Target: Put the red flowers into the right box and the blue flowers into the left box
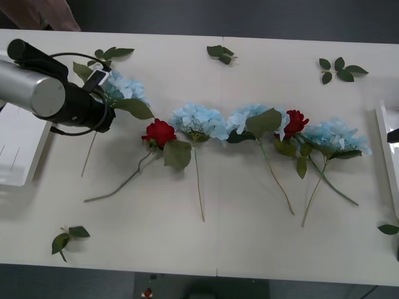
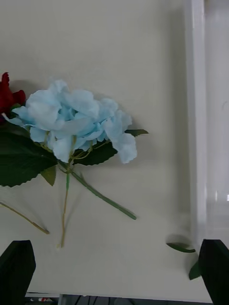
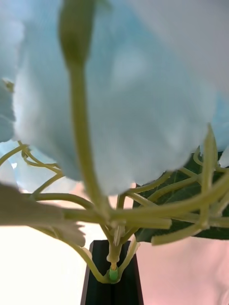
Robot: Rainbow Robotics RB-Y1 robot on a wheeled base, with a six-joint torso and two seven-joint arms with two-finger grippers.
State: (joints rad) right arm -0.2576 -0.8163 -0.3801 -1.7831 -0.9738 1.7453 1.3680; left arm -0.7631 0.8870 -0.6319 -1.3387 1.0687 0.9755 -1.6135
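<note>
Several blue flowers and two red flowers lie in a row across the table. My left gripper [image 1: 103,81] is at the leftmost blue flower [image 1: 126,88], and its black fingers [image 3: 102,286] are shut on that flower's stem [image 3: 113,274] just under the head. The red flowers [image 1: 160,132] [image 1: 295,123] lie between other blue flowers [image 1: 198,121] [image 1: 249,117] [image 1: 336,134]. My right gripper [image 2: 114,279] hovers open above the table by the rightmost blue flower [image 2: 76,119], close to the right box [image 2: 195,119] [image 1: 385,149]. The left box [image 1: 19,152] sits under my left arm.
Loose green leaf sprigs lie at the back [image 1: 112,53] [image 1: 220,53] [image 1: 340,68], at the front left [image 1: 67,238] and by the right box [image 1: 388,229] [image 2: 181,247]. The table's front edge runs along the near side.
</note>
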